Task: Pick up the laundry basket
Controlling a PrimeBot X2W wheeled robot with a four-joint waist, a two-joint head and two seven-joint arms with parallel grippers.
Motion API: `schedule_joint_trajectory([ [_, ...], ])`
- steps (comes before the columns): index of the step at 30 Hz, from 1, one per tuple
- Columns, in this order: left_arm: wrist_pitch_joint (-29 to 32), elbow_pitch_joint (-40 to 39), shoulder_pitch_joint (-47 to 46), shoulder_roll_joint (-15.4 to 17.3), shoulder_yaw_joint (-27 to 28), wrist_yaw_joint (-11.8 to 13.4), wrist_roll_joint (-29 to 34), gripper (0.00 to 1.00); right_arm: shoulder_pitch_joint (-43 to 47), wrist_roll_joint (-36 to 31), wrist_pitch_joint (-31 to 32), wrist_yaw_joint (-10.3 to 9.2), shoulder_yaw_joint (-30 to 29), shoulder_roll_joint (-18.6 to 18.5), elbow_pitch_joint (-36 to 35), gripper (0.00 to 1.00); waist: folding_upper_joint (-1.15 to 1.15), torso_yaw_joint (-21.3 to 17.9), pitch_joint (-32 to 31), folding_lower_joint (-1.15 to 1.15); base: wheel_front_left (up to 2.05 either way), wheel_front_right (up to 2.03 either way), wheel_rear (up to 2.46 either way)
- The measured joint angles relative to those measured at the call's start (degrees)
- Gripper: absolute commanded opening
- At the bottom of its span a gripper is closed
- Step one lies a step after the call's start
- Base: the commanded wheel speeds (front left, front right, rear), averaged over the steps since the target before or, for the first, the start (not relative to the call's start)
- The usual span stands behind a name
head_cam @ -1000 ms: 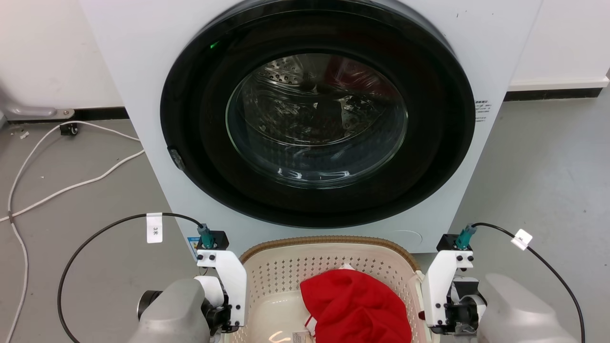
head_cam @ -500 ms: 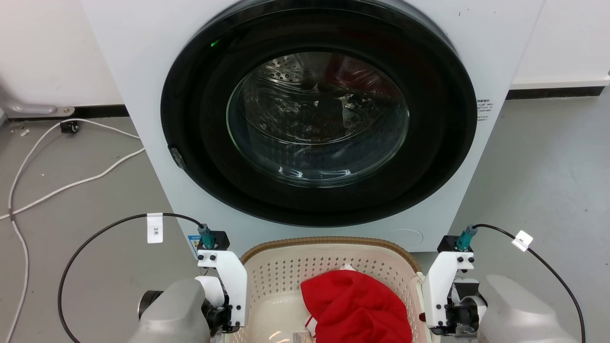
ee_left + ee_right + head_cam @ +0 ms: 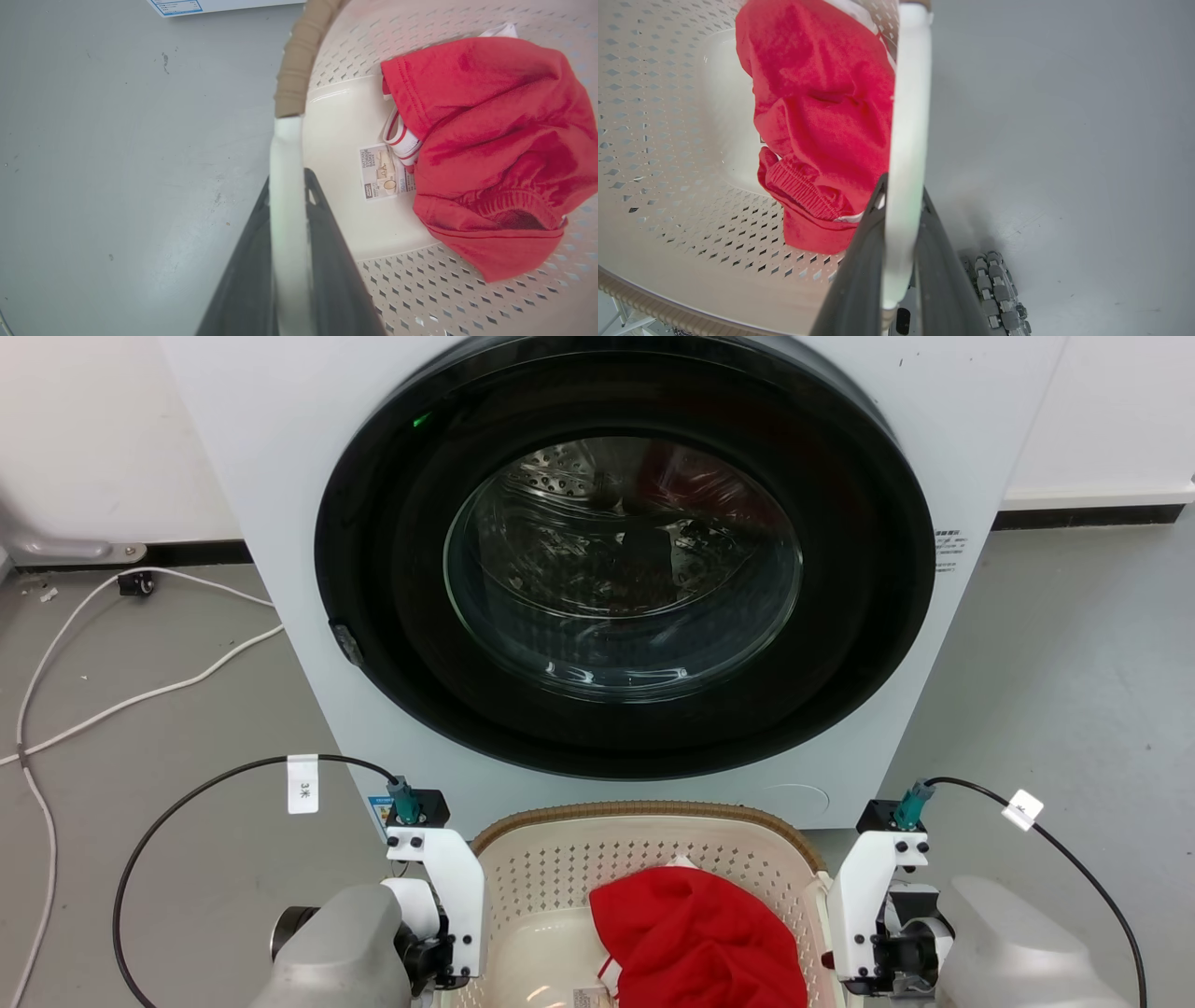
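With left hand (image 3: 288, 175) and right hand (image 3: 902, 184) each pinched narrow on a white side handle (image 3: 285, 140), holds the laundry basket (image 3: 644, 859) between them, long axis running hand to hand.

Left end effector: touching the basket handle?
Touching. Left wrist view shows the left end effector clamped on the laundry basket's white handle, a finger flush on each side.

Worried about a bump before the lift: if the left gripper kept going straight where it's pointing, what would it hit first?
The white handle of the laundry basket, held between the left gripper's fingers; it would only seat deeper. Beyond lies grey floor, depth unclear.
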Motion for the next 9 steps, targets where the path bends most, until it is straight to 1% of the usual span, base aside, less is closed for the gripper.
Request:
schedule_joint_trajectory([
  [9, -0.90, -0.13, 0.00, 0.13, -1.38, 0.00, -1.09, 0.00, -0.12, 0.63, -0.02, 0.00, 0.67, -0.08, 0.19, 0.00, 0.00, 0.26, 0.04, 0.00, 0.00, 0.00, 0.00],
])
